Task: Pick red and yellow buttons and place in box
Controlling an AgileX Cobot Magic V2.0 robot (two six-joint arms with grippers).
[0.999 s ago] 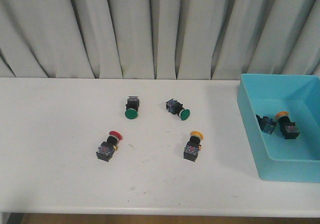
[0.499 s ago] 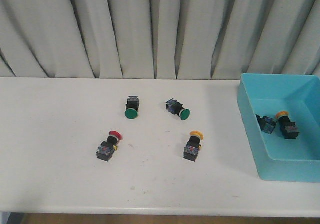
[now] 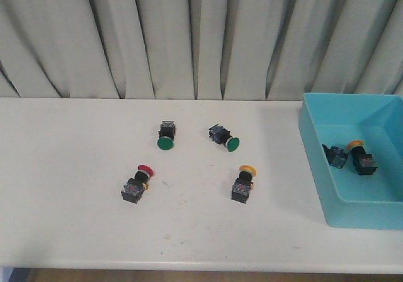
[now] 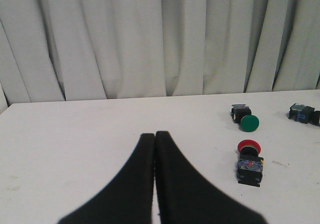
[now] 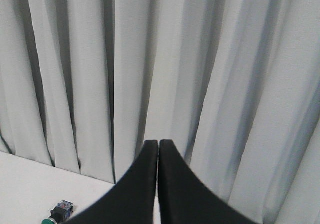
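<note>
Red button [image 3: 140,182] on table [image 3: 63,187]

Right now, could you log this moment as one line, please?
left gripper shut, empty | right gripper shut, empty | red button, yellow button on table

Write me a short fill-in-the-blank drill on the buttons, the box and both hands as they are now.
1. The caps of the two buttons nearest the curtain are ____.
2. The red button lies on the ____, outside the box.
3. The left hand and right hand are both ____, holding nothing.
4. The yellow button on the table is nearer the box than the ____ one.

Missing words: green; table; shut; red
</note>
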